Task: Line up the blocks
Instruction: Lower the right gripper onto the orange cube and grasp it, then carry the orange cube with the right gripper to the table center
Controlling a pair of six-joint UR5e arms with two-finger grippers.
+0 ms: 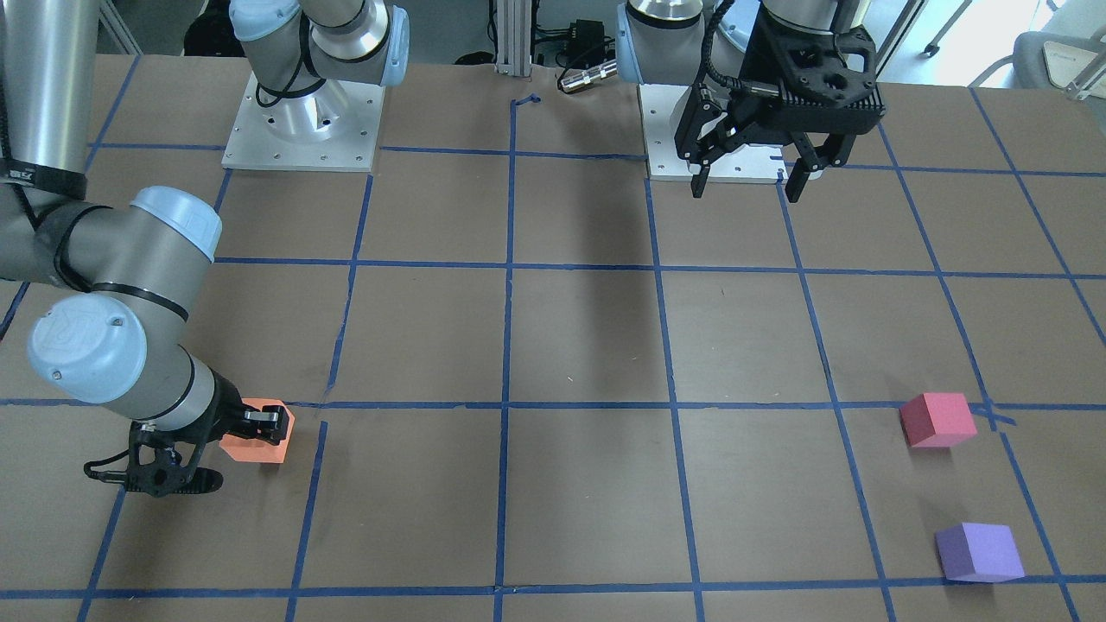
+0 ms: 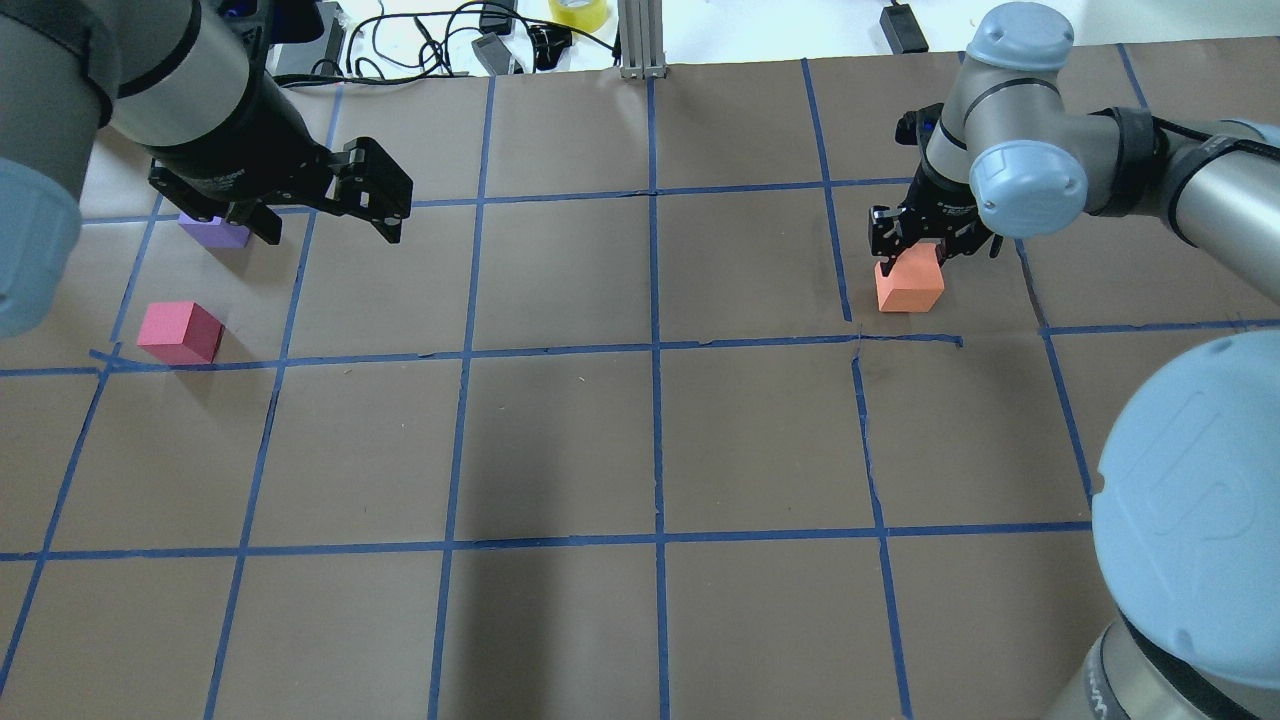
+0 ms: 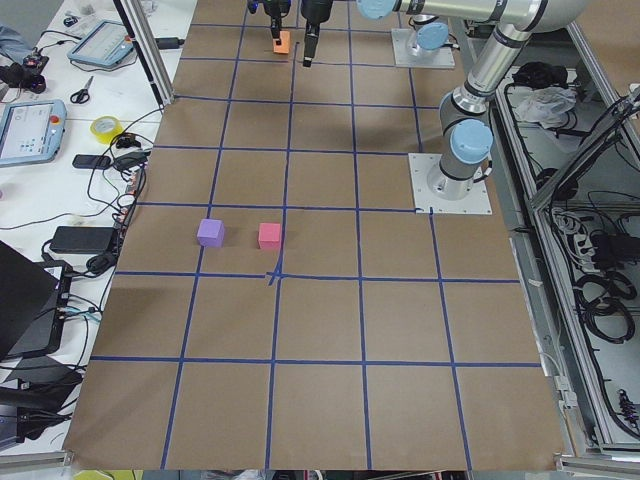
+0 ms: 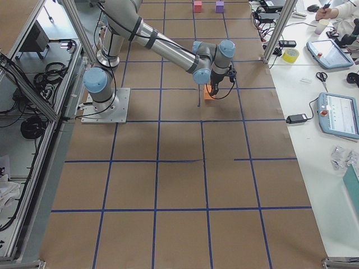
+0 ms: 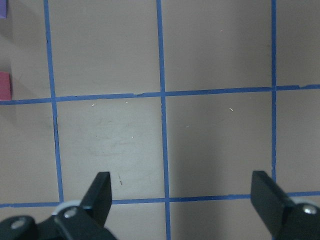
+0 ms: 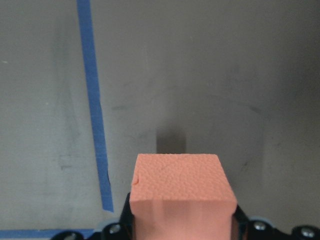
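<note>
Jaws of right gripper (image 2: 925,252) clamp orange block (image 2: 910,285); carry it level to pink block (image 2: 180,332), far left; left gripper (image 1: 746,192) gapes.

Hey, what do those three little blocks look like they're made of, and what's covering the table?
The orange block: likely foam, with a matte, finely pebbled skin and a small nick on one edge. The pink block and the purple block: same flat, shine-free look, probably foam too, though too far for texture. The table cover: looks like brown paper, matte, with visible seams, gridded with blue tape.
</note>
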